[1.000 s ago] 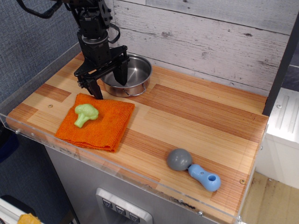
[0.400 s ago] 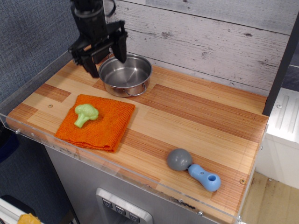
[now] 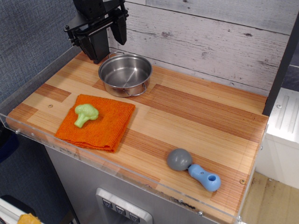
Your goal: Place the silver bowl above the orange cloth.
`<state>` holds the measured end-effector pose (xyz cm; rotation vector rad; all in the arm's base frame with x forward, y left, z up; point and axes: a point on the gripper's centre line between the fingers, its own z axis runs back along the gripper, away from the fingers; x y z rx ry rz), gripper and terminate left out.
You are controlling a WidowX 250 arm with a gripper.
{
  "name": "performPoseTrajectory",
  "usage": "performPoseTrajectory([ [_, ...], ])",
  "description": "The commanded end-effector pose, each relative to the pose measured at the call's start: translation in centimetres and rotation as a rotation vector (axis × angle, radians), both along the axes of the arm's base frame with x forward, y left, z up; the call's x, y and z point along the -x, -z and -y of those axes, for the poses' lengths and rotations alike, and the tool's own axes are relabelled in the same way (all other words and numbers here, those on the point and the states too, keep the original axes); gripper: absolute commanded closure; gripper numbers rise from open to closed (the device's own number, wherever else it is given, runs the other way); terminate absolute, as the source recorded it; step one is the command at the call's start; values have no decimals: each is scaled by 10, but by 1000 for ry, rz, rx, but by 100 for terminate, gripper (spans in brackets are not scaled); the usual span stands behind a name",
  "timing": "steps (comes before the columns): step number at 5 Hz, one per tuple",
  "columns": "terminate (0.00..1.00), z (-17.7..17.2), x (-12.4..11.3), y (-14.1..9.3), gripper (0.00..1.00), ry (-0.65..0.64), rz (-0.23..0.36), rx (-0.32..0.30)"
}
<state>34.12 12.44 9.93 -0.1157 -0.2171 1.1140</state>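
The silver bowl (image 3: 125, 74) stands upright on the wooden counter at the back left, just beyond the far edge of the orange cloth (image 3: 96, 121). The cloth lies flat near the front left edge with a green broccoli toy (image 3: 85, 113) on it. My gripper (image 3: 108, 45) hangs above the bowl's left side, jaws open and empty, clear of the bowl's rim.
A grey-and-blue scoop (image 3: 194, 170) lies near the front right of the counter (image 3: 196, 121). A whitewashed plank wall (image 3: 210, 37) runs along the back. A clear plastic lip (image 3: 28, 100) edges the counter's left and front sides.
My gripper has risen from straddling the bowl's left rim to well above it. The bowl stays where it was left; the cloth and broccoli have not moved.
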Motion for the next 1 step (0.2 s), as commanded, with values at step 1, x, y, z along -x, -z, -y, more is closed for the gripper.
performPoseTrajectory([
  [1,100,0,3,-21,0,2,55,-21],
])
